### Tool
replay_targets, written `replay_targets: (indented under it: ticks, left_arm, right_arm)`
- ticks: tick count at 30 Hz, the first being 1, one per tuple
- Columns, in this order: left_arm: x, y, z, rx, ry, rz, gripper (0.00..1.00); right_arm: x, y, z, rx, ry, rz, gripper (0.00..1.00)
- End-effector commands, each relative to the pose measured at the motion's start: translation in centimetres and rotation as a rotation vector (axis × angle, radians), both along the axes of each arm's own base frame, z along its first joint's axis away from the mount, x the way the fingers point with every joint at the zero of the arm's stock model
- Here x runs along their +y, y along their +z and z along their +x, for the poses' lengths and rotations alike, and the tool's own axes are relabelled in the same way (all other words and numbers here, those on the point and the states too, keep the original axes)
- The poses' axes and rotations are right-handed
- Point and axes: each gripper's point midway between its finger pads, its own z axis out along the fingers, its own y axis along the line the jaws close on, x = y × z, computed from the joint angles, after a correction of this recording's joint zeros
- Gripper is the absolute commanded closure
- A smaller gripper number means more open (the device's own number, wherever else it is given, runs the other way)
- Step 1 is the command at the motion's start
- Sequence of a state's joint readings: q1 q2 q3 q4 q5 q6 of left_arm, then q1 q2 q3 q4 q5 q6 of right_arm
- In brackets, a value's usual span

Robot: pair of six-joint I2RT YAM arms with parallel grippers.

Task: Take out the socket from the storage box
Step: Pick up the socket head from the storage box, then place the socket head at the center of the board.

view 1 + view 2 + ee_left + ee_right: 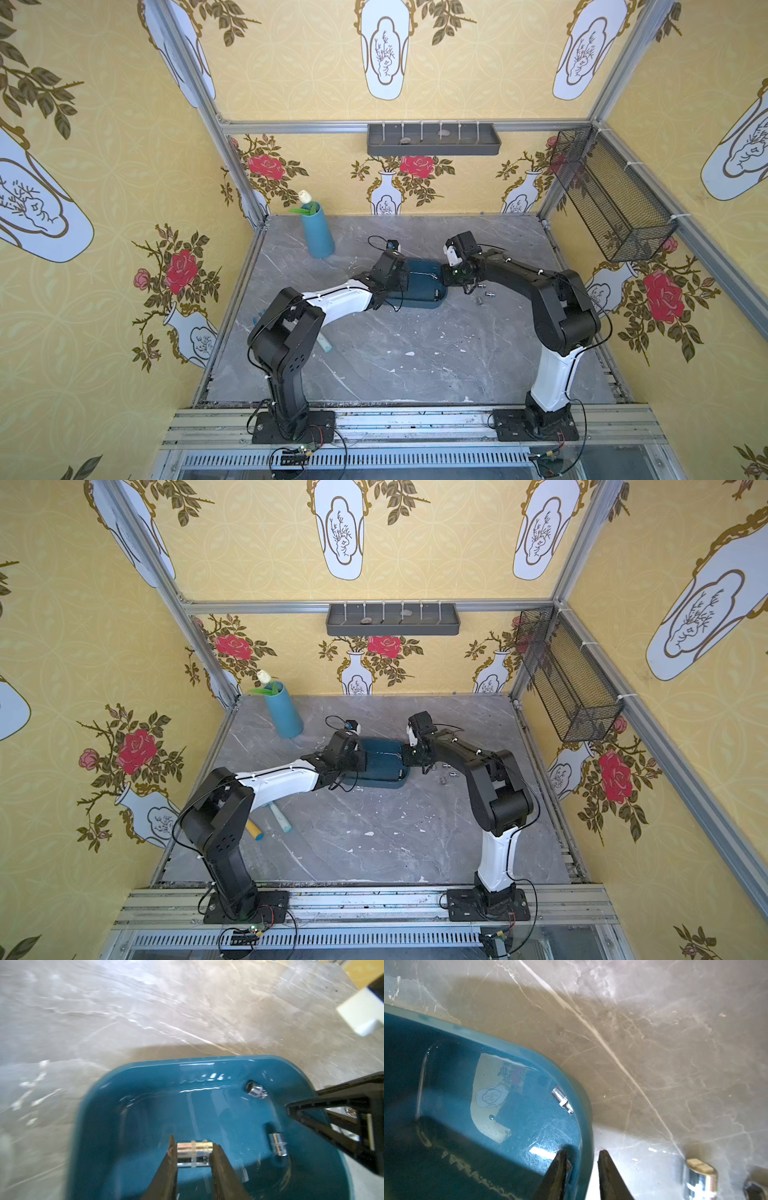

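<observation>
Mostly the grip itself is hidden from above: in both top views the wrists of the 2 arms cover the ends of the storage box [419, 286], so only its middle and near rim show. It is a shallow dark teal tub with rounded corners and a glossy, scratched floor, lying at mid-table on the grey marble table [415, 353], between the 2 arms.

The left wrist view shows the left gripper [193, 1154] inside the box, its 2 dark fingers [220, 1165] pinching a chrome socket [195, 1154] by its ends; the socket is a short shiny cylinder with a groove round it. Whether it is lifted off the floor of the box I cannot tell. 2 more sockets [277, 1144] lie loose in the box toward its right end, 1 of them against the wall [255, 1091], both somewhat blurred.

The right gripper [582, 1157] straddles the right rim of the box [583, 1118], 1 finger [558, 1169] inside and 1 outside, with the wall between them. Just beside it on the table lie a few chrome sockets [699, 1178], cut off at the picture's edge.

Near the left arm's base, a pale stick [280, 818] and a yellow one [253, 831] are half hidden under the arm
</observation>
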State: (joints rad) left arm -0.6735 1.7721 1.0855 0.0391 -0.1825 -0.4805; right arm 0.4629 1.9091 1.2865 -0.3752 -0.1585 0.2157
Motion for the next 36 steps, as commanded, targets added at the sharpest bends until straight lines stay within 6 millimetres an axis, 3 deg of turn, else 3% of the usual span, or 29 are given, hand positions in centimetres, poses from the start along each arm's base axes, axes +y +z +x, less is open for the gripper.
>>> replay_targets:
  ticks: [1,6,14,21,23,30,33,36]
  left_arm:
    - [2.2,-0.2,-0.6,0.024,0.04,-0.015,0.76]
    - [6.3,-0.2,-0.7,0.039,0.124,-0.012,0.76]
    - [11.0,-3.7,0.0,0.122,0.246,0.006,0.76]
    - [11.9,-6.9,-0.2,0.191,0.27,0.034,0.76]
    - [13.3,-7.7,0.0,0.21,0.306,0.041,0.76]
    - [13.8,-9.2,-0.8,0.245,0.318,0.061,0.75]
    - [13.8,-8.7,-0.9,0.239,0.315,0.053,0.6]
    - [13.8,-8.0,-1.0,0.228,0.318,0.048,0.53]
  right_arm:
    - [0.0,0.9,0.6,-0.04,0.0,0.005,0.69]
    - [-0.2,1.4,0.8,-0.051,0.004,-0.002,0.69]
    - [-0.4,1.8,0.9,-0.06,0.008,-0.015,0.68]
    - [-0.4,2.6,1.0,-0.072,0.014,-0.016,0.68]
    - [-0.4,2.9,1.0,-0.078,0.017,-0.018,0.68]
    - [0.0,4.5,0.9,-0.115,0.045,-0.002,0.67]
    - [0.7,5.3,0.8,-0.14,0.074,0.007,0.66]
    - [1.4,5.9,0.6,-0.158,0.102,0.009,0.64]
